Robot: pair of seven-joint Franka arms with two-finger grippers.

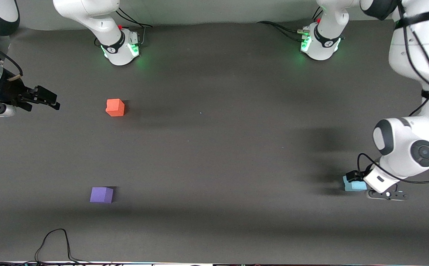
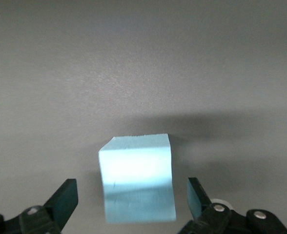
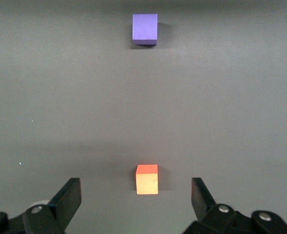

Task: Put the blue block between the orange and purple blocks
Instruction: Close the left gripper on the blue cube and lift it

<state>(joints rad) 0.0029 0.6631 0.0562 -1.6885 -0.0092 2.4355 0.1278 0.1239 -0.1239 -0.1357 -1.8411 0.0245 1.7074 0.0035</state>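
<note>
The blue block (image 1: 351, 184) lies on the dark table at the left arm's end. My left gripper (image 1: 358, 181) is low over it and open. In the left wrist view the blue block (image 2: 136, 175) sits between the two fingers (image 2: 65, 200) of the left gripper (image 2: 132, 200), with a gap on each side. The orange block (image 1: 115, 107) and the purple block (image 1: 101, 194) lie toward the right arm's end, the purple one nearer the front camera. My right gripper (image 1: 50, 99) hangs open and empty high above the table. The right wrist view shows this gripper (image 3: 133, 197), the orange block (image 3: 147, 179) and the purple block (image 3: 145, 29).
The two arm bases (image 1: 120, 48) (image 1: 319, 42) stand along the table's back edge. A black cable (image 1: 55, 240) loops on the table near the front edge, by the purple block.
</note>
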